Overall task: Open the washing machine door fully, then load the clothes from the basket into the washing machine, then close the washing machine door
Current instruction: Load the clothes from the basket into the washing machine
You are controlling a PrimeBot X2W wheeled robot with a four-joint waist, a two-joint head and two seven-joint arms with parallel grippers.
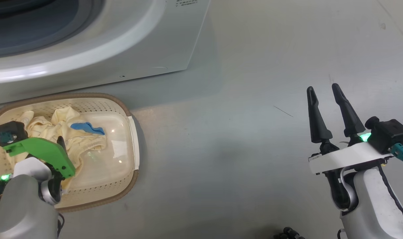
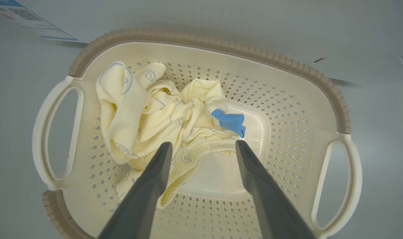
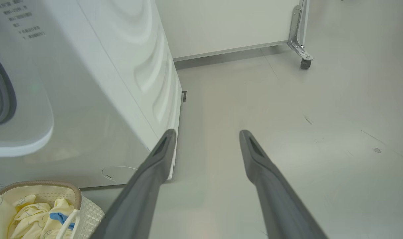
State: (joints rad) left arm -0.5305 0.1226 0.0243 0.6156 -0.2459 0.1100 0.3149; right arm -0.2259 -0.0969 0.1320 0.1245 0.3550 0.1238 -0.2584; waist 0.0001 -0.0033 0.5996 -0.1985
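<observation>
Hovering over the clothes [image 2: 161, 113], I see a crumpled heap of pale cream-yellow fabric with thin line drawings and a blue patch [image 2: 230, 121], lying in the left half of the basket [image 2: 221, 44]. My left gripper [image 2: 203, 145] points down into the basket, its two dark fingers spread wide apart and holding nothing. One tip sits over the near edge of the heap, the other over the basket's bare bottom. The basket stands on the grey floor [image 1: 237, 149], just in front of the washing machine [image 1: 138, 49], whose white front and grey seal rise on the far side. My right gripper [image 1: 322, 89] hangs well apart to the right, above bare floor, fingers also spread and empty.

I judge the step in hand to be picking up the garments. Closing here may pinch only a thin fold at the elastic edge, so cloth could slip free or trail over the rim on the lift. Going too deep could press a fingertip on the perforated bottom and shove the light basket.
</observation>
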